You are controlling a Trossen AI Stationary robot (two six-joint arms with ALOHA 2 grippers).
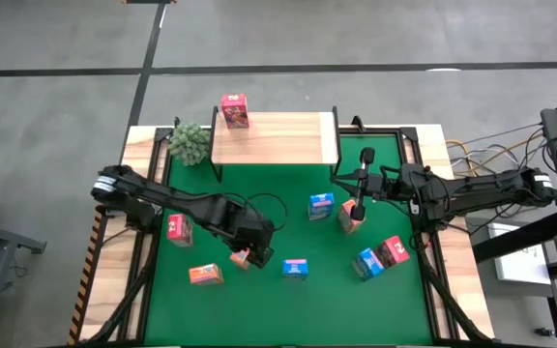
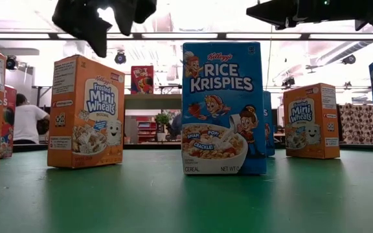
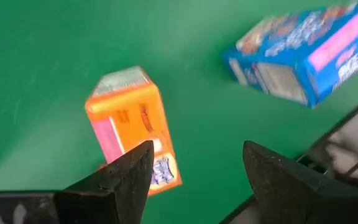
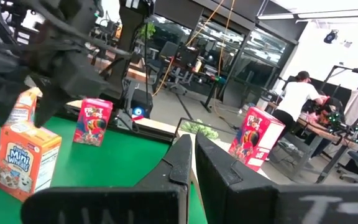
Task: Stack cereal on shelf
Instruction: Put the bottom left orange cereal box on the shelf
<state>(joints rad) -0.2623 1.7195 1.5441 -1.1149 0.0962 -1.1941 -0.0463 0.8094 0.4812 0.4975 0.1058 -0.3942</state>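
One Froot Loops box (image 1: 234,110) is already standing on the shelf (image 1: 275,137). A Frosted Mini Wheats box (image 3: 134,127) is being approached by the left gripper (image 3: 194,168), fingers apart. The right gripper (image 1: 359,207), fingers together, is waiting near another box. Next, closing around the box is needed.

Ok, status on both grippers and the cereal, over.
Left gripper open, over an orange box. Right gripper shut, empty, by the shelf's right end. One pink-red box on the shelf. Nothing blocking.
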